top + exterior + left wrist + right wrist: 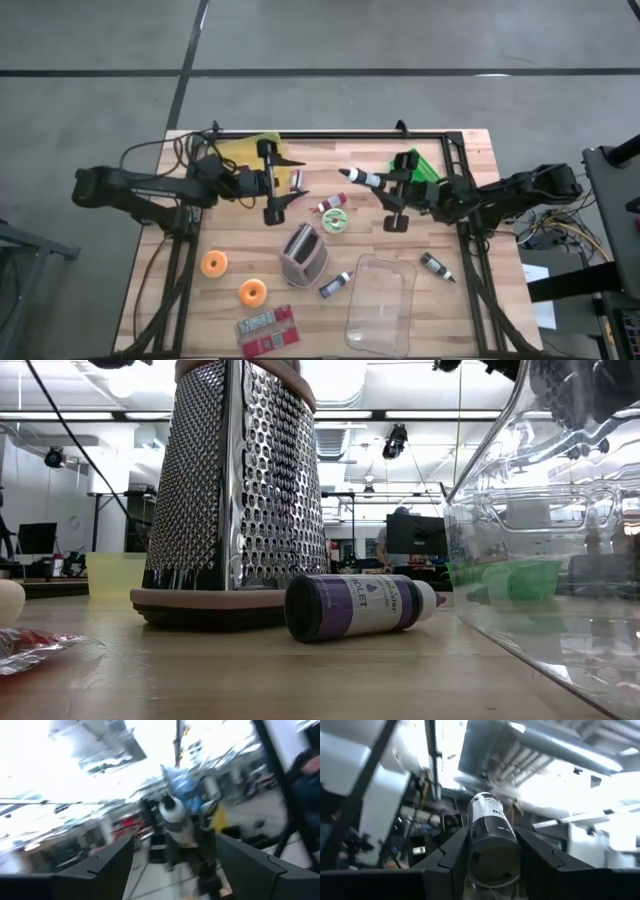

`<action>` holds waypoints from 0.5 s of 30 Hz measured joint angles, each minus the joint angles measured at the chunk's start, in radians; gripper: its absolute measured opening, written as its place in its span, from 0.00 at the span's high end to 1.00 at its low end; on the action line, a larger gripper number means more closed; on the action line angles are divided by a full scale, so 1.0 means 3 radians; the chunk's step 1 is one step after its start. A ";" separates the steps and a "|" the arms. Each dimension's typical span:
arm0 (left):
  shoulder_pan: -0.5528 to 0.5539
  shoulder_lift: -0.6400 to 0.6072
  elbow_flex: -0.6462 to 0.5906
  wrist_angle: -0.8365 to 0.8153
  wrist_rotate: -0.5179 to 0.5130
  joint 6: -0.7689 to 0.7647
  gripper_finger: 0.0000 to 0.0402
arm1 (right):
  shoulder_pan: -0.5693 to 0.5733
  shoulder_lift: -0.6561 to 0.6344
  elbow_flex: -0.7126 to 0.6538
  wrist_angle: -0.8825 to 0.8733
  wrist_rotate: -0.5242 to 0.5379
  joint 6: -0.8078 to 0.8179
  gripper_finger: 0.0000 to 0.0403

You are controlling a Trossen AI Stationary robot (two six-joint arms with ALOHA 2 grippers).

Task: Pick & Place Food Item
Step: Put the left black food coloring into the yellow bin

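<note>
The right gripper (385, 186) is closed on a small black-and-white bottle (362, 178); in the right wrist view the bottle (490, 835) sits squeezed between the two dark fingers (452, 855), its dark tip pointing away from the wrist. Seen from above, that bottle is tilted upward in the air, tip toward nine o'clock, over the table's far middle. At three o'clock of the gripper a green bin (420, 165) sits at the table's far right edge.

The left gripper (287, 182) stands with its fingers spread; they hold nothing, since the left wrist view, though blurred, shows only the right arm's bottle (175, 817) facing it beyond the fingers (107, 865). Behind it, at nine o'clock, a yellow bin (245, 152) rests by the far left edge.

The two grippers face each other across a narrow gap, with a small red-capped bottle (330, 204) and a green roll of tape (336, 222) on the wood just toward six o'clock of that gap.

Further toward six o'clock stands a box grater (303, 254), a purple bottle (336, 284) lying just beside its base, as the low view shows (355, 606). A clear plastic container (382, 300) lies at four o'clock of the grater, near the front edge, and a dark bottle (437, 267) lies near its right side. Two orange doughnuts (215, 264) sit at the grater's left, a red packet (268, 330) at the front edge. The table (470, 300) has bare wood along its right side.
</note>
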 joint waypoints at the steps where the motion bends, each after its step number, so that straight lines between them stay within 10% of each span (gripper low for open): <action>1: 0.0016 0.0061 0.0001 0.0090 0.0045 -0.0055 0.29 | 0.0000 0.0065 0.0055 0.0116 -0.0075 0.0012 0.68; 15: 0.0031 0.0827 0.0484 0.0517 0.0361 -0.0213 0.29 | 0.0004 0.0924 0.0788 0.0340 -0.0321 0.0079 0.68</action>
